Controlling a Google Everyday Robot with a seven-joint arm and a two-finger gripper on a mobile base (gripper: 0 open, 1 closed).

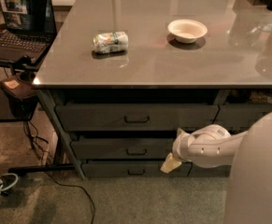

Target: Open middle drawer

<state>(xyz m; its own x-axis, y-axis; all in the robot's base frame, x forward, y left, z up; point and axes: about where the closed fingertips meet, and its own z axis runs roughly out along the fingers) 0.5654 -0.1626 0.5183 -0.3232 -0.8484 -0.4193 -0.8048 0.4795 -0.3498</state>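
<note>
The middle drawer (107, 149) is a wide dark grey front, shut, under the taller top drawer (103, 117) and above the slim bottom drawer (112, 169). Its small black loop handle (136, 151) sits at the centre. My gripper (170, 163) is at the end of the white arm (205, 146) that reaches in from the right. It hangs in front of the right end of the middle and bottom drawers, to the right of the handle and a little below it, not touching it.
A white bowl (187, 30) and a wrapped packet (110, 42) lie on the grey tabletop (173, 64). An open laptop (21, 22) stands on a side stand at left. Cables (56, 181) and a shoe (0, 185) lie on the floor. Another drawer bank (247, 115) is at right.
</note>
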